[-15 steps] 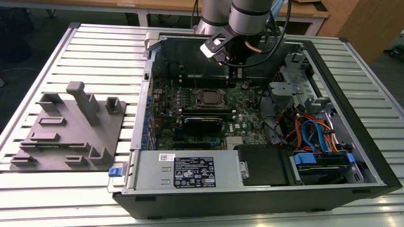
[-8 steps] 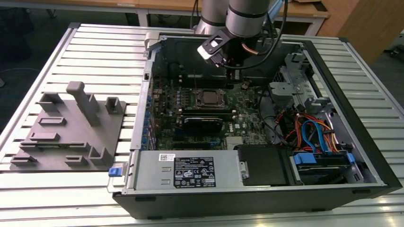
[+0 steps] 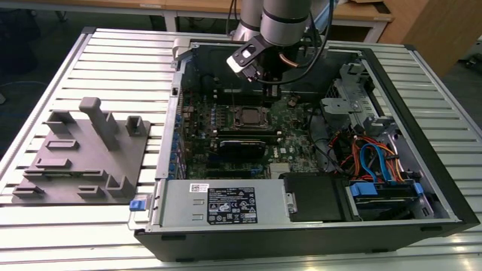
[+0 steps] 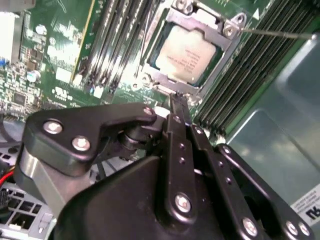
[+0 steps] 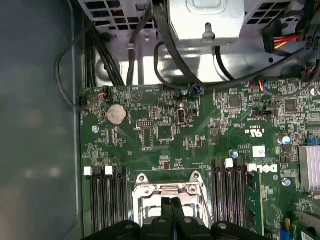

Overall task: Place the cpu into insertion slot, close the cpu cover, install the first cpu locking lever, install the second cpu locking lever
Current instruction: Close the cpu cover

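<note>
Inside the open case [image 3: 301, 243] on the worktop [image 3: 113, 62], the hand [image 4: 176, 100], fingers pinched together, has its tips at the edge of the cover [image 4: 202, 22], which lies flat around the cpu [image 4: 187, 55] on the motherboard [image 5: 165, 145].

Your arm [image 3: 285, 20] is a silver-grey cylinder, with black cables [image 3: 324, 40] trailing beside it. Your gripper [image 4: 176, 100] is mostly matt black. Its flat linkage bars [image 4: 177, 160] are pinned with round silver screws [image 4: 182, 201].
</note>
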`<state>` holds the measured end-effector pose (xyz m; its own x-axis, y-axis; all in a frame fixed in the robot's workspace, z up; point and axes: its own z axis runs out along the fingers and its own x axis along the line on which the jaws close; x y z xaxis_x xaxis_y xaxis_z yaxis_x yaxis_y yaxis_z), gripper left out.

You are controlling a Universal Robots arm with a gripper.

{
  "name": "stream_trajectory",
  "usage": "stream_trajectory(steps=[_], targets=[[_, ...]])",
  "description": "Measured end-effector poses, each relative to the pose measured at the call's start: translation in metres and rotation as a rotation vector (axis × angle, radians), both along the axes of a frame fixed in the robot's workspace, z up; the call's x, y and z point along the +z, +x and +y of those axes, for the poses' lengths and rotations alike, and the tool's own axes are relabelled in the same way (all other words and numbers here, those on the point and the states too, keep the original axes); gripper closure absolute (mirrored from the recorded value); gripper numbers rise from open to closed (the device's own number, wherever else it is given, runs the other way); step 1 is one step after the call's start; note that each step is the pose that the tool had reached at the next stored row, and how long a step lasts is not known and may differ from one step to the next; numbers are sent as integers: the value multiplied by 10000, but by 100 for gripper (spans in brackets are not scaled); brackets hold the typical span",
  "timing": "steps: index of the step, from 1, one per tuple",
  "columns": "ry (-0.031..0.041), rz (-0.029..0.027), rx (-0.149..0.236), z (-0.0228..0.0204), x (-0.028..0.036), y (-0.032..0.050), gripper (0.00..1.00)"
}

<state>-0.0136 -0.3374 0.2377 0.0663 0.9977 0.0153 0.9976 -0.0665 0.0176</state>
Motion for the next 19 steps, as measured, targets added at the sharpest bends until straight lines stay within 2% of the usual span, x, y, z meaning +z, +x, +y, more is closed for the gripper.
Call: stream_trajectory(steps=[3,6,8,10,12,19], targets=[[3,-1,6,-1,-2,-1,90],[3,72,318,-1,-7,-2,90],[10,98,589,-1,-19,-2,90],[94,97,651,-2,-35,-26,90],[126,97,659,-2,-53,-50,90],[136,124,669,-2,-110,-176,90]])
